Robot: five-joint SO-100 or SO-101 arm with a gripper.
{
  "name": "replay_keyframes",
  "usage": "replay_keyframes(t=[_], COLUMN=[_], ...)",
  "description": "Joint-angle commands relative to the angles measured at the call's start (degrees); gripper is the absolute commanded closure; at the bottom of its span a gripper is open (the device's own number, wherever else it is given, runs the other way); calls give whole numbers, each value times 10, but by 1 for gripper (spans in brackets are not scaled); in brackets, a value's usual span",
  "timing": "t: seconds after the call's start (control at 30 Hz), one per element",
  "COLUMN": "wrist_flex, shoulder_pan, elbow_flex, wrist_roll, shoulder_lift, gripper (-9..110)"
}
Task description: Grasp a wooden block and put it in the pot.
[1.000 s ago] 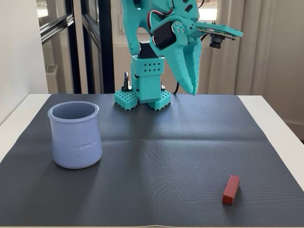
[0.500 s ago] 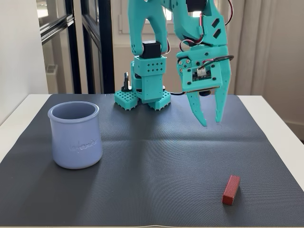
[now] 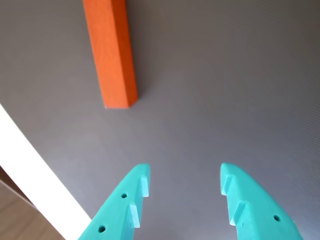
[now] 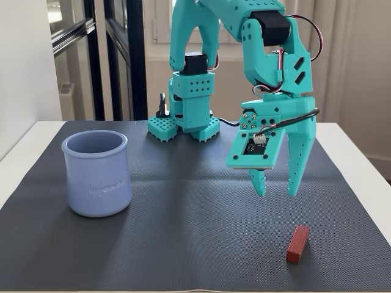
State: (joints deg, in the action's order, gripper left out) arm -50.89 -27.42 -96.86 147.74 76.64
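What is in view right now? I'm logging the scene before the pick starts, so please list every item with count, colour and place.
Small red-brown rectangular wooden block: one, red-brown (orange in the wrist view), lying flat on the mat at front right of the fixed view, untouched.
Pale lavender-blue cylindrical pot: one, lavender-blue with faint script lettering, upright on the mat's left side.
Dark grey ribbed mat: one, covering most of the table.
White table: one, showing around the mat's edges.
Teal robot arm: one, base at the mat's far edge.
Teal two-finger gripper: one, open, pointing down above the mat, behind the block.
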Motion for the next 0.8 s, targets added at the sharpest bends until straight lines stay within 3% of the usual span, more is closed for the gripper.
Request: replay_keyframes(t=[0.0,0.77], wrist_flex=[3,1], shoulder_pan=[0,14], elbow_flex=[95,229], wrist_roll=[8,8], shoulder_lift=[-27,-140], gripper=[85,85])
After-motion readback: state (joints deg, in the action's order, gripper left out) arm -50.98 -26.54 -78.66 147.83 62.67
